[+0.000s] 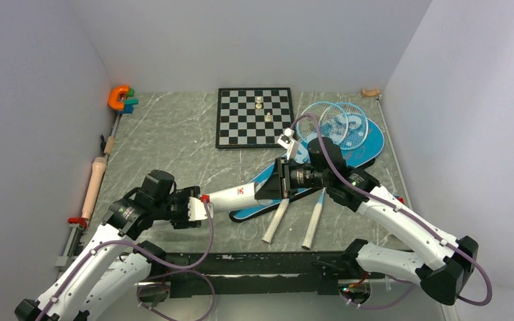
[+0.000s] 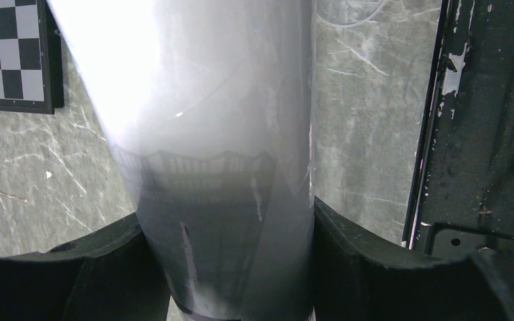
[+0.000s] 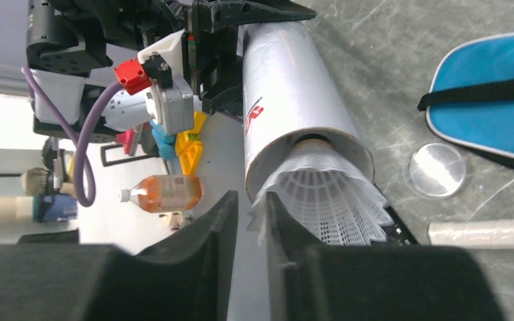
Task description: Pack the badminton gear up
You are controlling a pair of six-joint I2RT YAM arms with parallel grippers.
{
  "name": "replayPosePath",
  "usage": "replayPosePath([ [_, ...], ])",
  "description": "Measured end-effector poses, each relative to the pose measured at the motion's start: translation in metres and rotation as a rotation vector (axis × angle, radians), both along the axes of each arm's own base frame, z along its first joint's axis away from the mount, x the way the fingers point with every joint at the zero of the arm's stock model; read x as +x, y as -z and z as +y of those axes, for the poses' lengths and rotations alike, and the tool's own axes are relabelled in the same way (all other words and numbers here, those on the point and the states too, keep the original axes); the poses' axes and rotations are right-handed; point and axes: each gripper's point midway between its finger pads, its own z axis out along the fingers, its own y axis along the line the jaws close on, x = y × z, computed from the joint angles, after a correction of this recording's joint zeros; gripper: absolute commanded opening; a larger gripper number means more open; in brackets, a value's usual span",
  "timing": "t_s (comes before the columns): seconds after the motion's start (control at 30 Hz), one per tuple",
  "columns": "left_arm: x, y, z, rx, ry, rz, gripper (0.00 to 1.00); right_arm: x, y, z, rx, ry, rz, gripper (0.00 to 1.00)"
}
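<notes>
From where I stand, the left gripper (image 1: pixel 204 206) is clenched around the closed end of a long white cylindrical tube (image 1: pixel 235 196). It holds the tube above the grey marbled table (image 1: pixel 174 140), tilted with its open mouth higher and pointing toward the other arm. In the left wrist view the 2 black fingers (image 2: pixel 375 267) press against the tube's sides (image 2: pixel 221 167).

The right gripper (image 1: pixel 282 179) sits right at the tube's open mouth. A small white shuttlecock (image 3: pixel 321 194) is lodged there, nose inside and mesh skirt flaring out past the rim. The right jaws stand almost together, with only a thin gap between them. The skirt's edge lies right at that gap, but I cannot tell whether it is pinched or already let go.

Behind the right arm, 2 light-blue-framed rackets with white handles (image 1: pixel 348 127) lie with their heads on a blue racket-shaped bag with a black strap (image 1: pixel 371 144). Their handles run off it toward the near edge. A clear round lid (image 3: pixel 437 169) lies flat on the table beside the bag, near 1 white handle (image 3: pixel 482 233).

A black-and-white chessboard (image 1: pixel 254 117) with 2 pale pieces on it sits at the far middle. A tan wooden rolling pin (image 1: pixel 94 187) lies along the left wall, well apart from the gear.
</notes>
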Motion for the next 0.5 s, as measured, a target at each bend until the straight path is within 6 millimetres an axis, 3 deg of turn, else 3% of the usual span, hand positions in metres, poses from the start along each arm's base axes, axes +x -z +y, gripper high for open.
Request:
replayPosePath([
  [0.03,0.000,0.000,0.000,0.000,0.000,0.000,0.53,0.000,0.000,0.001,0.000,0.002,0.004,0.44],
  [0.13,0.000,0.000,0.000,-0.003,0.000,-0.001,0.53,0.003,-0.003,0.003,0.016,0.012,-0.002,0.49],
  [0.5,-0.002,-0.002,-0.001,-0.015,0.001,-0.002,0.52,0.002,-0.033,-0.014,0.079,0.087,-0.081,0.51],
])
